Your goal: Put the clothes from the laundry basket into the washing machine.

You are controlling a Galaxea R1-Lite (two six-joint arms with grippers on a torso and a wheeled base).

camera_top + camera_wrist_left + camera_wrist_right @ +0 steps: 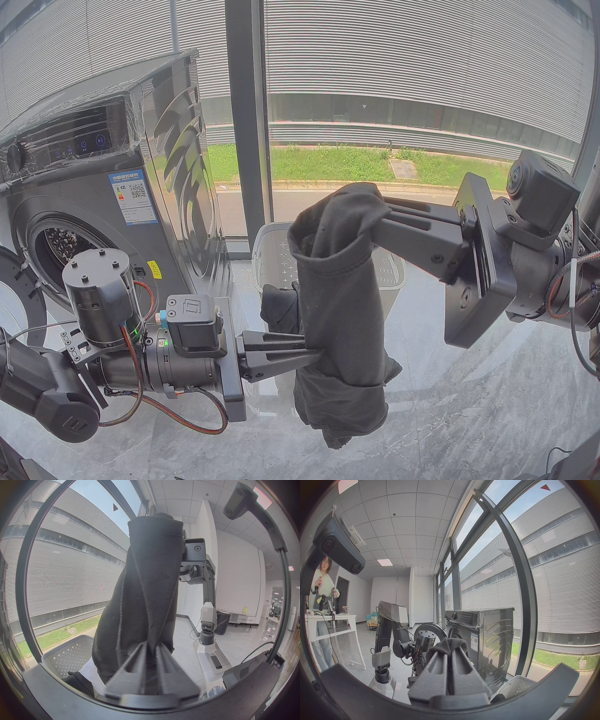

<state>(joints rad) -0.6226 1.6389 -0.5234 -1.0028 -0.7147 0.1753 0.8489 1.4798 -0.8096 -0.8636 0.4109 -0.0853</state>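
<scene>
A dark garment (340,300) hangs in the air before the laundry basket (267,250). The right gripper (375,222), at 3 o'clock, is closed on its top. The left gripper (312,355), at 9 o'clock, pinches its lower part. The washing machine (125,187) stands at 10 o'clock.

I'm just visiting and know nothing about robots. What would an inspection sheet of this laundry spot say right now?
Surface: polished grey floor.
Job's things: dark garment held up in the air near the white laundry basket; another dark cloth hangs over its rim; washing machine on the left, door open.
Clutter: nothing seen.
End effectors: right end effector shut on the garment's top; left end effector shut on its lower part.
Cables: red cable loops under the left wrist.
Surroundings: tall window, grass outside.
</scene>
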